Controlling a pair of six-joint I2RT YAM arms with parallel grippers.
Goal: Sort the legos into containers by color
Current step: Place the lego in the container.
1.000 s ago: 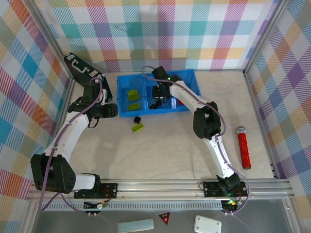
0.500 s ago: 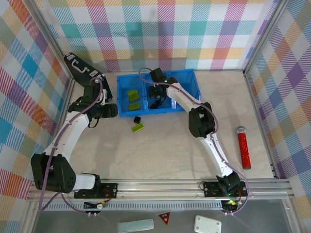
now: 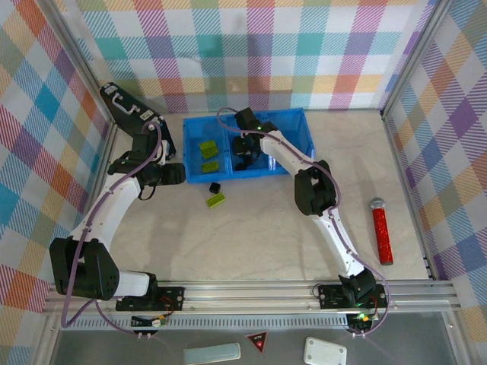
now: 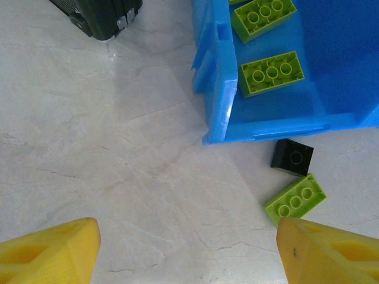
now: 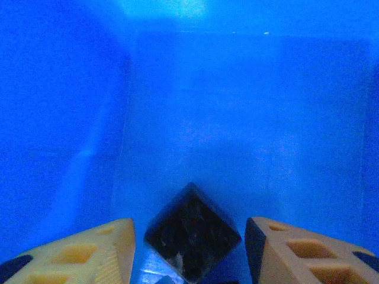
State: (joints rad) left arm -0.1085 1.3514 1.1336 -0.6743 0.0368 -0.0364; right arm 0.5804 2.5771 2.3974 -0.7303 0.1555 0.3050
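Legos lie in two places: three lime-green bricks (image 4: pixel 272 72) rest in the left compartment of the blue tray (image 4: pixel 216 106), while a black brick (image 4: pixel 292 157) and a green brick (image 4: pixel 295 198) sit just beside each other on the table (image 4: pixel 118 148), near the tray's near wall. The left end effector (image 4: pixel 186 251) hangs released over the table. The right end effector (image 5: pixel 188 223) brackets a black cube (image 5: pixel 192 234) in the middle compartment; whether it grips cannot be told.

Marbled table (image 3: pixel 251 236): tray (image 4: pixel 216 89), briefcase (image 3: pixel 125 110), two legos (image 3: pixel 216 200)
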